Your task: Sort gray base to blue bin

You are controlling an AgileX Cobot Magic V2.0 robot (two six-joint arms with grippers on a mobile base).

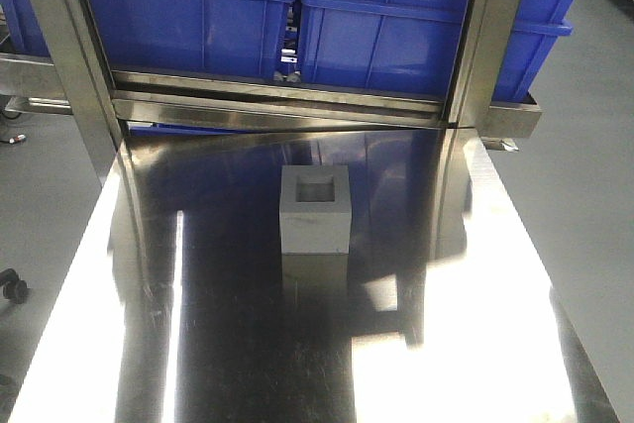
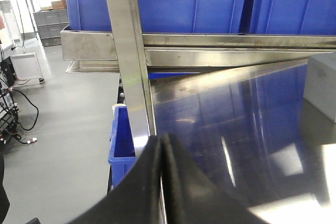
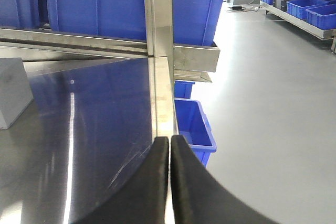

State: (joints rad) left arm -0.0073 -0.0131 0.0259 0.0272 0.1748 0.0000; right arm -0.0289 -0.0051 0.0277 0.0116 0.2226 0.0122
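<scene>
The gray base (image 1: 315, 210) stands on the steel table (image 1: 198, 324), a little behind its middle, with its square recess facing up. It shows at the right edge of the left wrist view (image 2: 321, 90) and at the left edge of the right wrist view (image 3: 11, 95). Several alike blue bins stand on the rack behind the table, one directly behind the base (image 1: 396, 37). My left gripper (image 2: 162, 138) is shut and empty over the table's left edge. My right gripper (image 3: 169, 139) is shut and empty over the table's right edge. Neither gripper shows in the front view.
A blue bin holding red material (image 1: 178, 17) stands at the back left. Steel rack posts (image 1: 69, 47) (image 1: 485, 37) rise at the table's far corners. Blue bins sit on the floor beside the table's left side (image 2: 122, 140) and right side (image 3: 193, 127).
</scene>
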